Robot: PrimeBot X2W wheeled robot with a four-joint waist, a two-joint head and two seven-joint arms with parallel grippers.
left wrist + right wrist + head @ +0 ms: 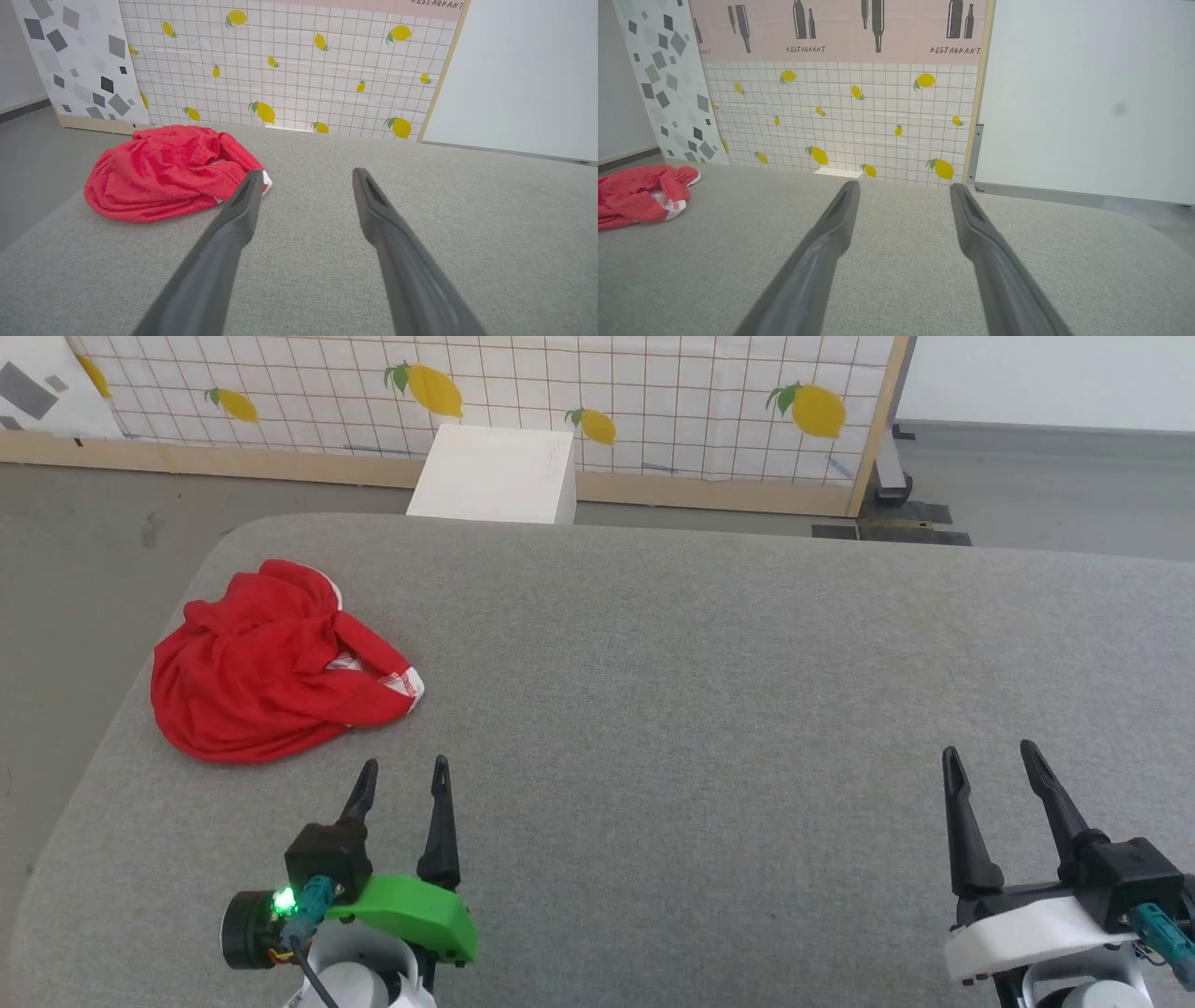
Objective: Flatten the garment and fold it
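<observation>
The garment (266, 667) lies crumpled in a red heap with white trim on the far left of the grey padded table (700, 691). It appears ahead and to the left in the left wrist view (163, 172) and at the left edge of the right wrist view (637, 193). My left gripper (403, 777) hovers open just short of the heap, a little to its right, holding nothing. Far off at the lower right, my right gripper (991, 756) is open and empty over bare table.
A white box (495, 474) stands on the floor behind the table's far edge, before a tiled lemon-pattern panel (560, 392). Grey floor (84, 551) drops away left of the table's rounded corner. Wide bare tabletop stretches between the two grippers.
</observation>
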